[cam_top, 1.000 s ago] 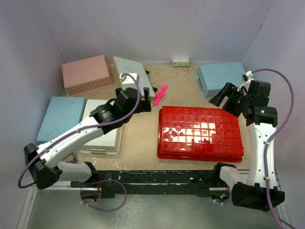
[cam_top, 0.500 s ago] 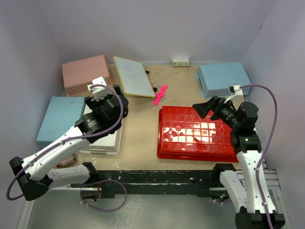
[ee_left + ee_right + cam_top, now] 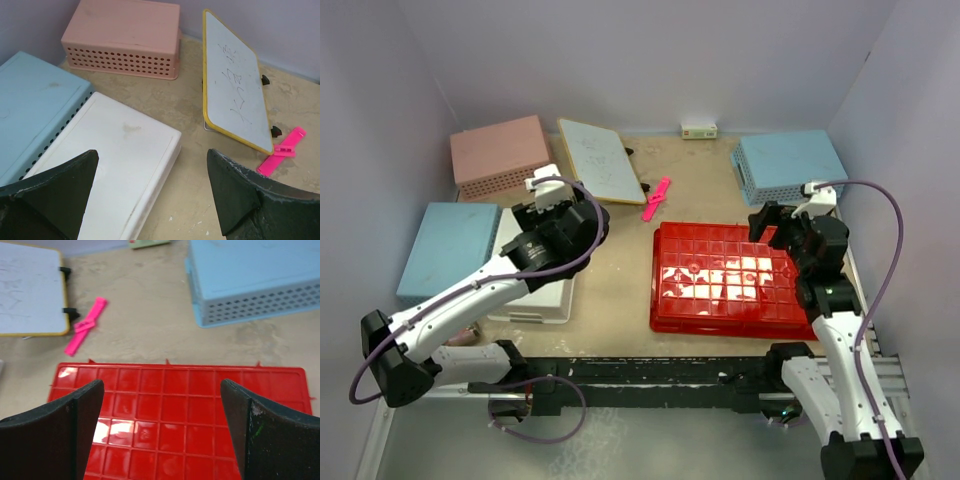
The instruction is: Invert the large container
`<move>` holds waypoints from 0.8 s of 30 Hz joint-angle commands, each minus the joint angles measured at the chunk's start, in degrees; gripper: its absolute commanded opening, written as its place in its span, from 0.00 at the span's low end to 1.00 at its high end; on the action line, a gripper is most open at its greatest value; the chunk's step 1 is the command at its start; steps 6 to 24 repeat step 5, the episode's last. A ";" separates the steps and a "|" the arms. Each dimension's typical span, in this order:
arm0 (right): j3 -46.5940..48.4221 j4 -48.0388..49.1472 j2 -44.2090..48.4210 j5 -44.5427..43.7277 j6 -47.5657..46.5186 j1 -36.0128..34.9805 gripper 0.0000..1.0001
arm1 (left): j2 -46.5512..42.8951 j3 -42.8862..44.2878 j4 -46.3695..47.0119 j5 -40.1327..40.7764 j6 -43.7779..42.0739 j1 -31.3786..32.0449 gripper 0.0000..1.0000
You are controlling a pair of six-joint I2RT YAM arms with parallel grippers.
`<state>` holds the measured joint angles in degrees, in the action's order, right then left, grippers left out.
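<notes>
At far left I see a blue basket (image 3: 448,245) with a pink basket (image 3: 503,153) behind it, and a white box (image 3: 115,150) just beside the blue one. My left gripper (image 3: 152,156) hangs over that box, jaws spread wide with nothing between them. Next come the whiteboard (image 3: 600,160), propped at a tilt, and a pink clip (image 3: 656,198) lying on the table (image 3: 615,290).

Right of centre is the tray (image 3: 738,278) — flat on the table, near the front edge, its ribbed grid facing up. My right gripper (image 3: 162,385) hovers above the tray's far edge, jaws wide too, holding nothing. Beyond it sits a second blue basket (image 3: 790,163), apart from the tray.

With the grid side on top, I judge the flip already done — neither arm touches the tray. All I reckon is left is to pull both arms clear.
</notes>
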<state>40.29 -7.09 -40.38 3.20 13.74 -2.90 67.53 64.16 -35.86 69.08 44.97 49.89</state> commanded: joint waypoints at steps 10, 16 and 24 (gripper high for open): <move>2.40 -1.24 0.56 -10.48 -0.82 -0.26 1.00 | -2.15 -1.41 3.26 0.63 -3.20 -0.10 0.86; 2.40 -1.24 0.56 -10.48 -0.82 -0.26 1.00 | -2.15 -1.41 3.26 0.63 -3.20 -0.10 0.86; 2.40 -1.24 0.56 -10.48 -0.82 -0.26 1.00 | -2.15 -1.41 3.26 0.63 -3.20 -0.10 0.86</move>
